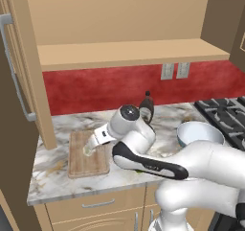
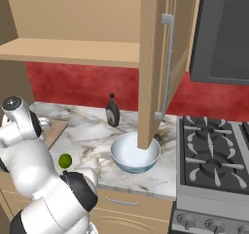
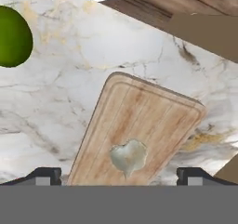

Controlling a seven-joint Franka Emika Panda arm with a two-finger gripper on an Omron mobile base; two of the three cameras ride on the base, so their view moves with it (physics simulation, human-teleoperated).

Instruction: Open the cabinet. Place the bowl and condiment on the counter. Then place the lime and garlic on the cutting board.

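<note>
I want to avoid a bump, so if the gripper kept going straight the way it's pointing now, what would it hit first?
Most likely the small pale whitish garlic bulb, lying on the light brown wooden cutting board between the open gripper tips. How near it is I cannot tell.

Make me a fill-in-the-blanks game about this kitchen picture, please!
1. The garlic lies on the wooden ____.
2. The lime sits on the marble ____, off the cutting board.
3. The pincer's jaws stand ____ above the garlic.
4. The syrup bottle stands upright behind the ____, near the red wall.

Missing words: cutting board; counter; open; bowl
</note>
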